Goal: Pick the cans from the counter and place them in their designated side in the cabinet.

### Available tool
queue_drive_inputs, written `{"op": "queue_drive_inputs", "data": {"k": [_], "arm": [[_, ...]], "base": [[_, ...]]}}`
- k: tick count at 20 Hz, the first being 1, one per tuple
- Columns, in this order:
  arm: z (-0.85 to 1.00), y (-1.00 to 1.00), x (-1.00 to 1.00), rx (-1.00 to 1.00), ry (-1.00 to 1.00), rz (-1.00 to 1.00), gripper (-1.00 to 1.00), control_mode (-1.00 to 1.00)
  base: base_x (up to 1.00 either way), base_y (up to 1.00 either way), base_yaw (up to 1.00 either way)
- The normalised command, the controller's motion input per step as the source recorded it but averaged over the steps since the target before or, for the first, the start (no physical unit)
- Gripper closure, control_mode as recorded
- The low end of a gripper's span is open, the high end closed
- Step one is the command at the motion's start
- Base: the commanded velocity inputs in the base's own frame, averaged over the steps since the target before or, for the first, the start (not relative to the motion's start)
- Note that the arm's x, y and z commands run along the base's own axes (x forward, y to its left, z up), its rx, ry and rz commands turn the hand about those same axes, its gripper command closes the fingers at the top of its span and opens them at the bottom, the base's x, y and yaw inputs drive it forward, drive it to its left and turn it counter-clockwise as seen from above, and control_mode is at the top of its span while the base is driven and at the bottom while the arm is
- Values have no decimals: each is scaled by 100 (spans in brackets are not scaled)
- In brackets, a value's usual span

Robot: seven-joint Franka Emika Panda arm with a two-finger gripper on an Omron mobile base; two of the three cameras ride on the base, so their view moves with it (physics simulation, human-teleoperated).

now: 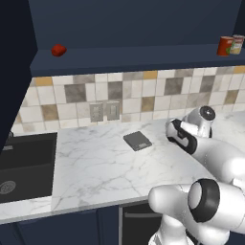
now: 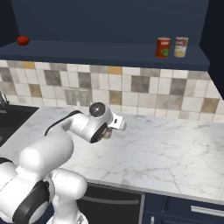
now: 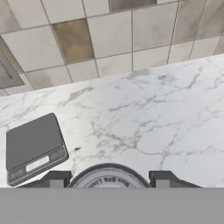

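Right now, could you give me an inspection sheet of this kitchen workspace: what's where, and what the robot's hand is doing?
Surface: white marble counter, grey-veined.
Job's things: a red can and a pale-labelled can stand upright side by side at the right end of the navy cabinet shelf. A third can, silver top showing, sits between the finger tips.
Clutter: grey kitchen scale on the counter; small red lump at the shelf's left end.
Grippers: gripper shut on the third can, low by the counter.
Cables: nothing seen.
Surroundings: tiled backsplash with outlets; dark sink at left.
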Motion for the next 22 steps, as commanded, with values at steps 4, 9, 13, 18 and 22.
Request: {"op": "queue_drive_inputs", "data": {"k": [4, 9, 13, 18, 22], "arm": [[39, 0, -22, 0, -10, 0, 100, -100], [32, 0, -39, -1, -3, 0, 100, -100], [21, 0, -52, -2, 0, 0, 100, -100], [21, -1, -55, -3, 0, 0, 100, -100], [23, -1, -54, -3, 0, 0, 100, -100]], "base": [[0, 0, 0], [0, 0, 0], [0, 0, 0], [0, 0, 0], [0, 0, 0]]}}
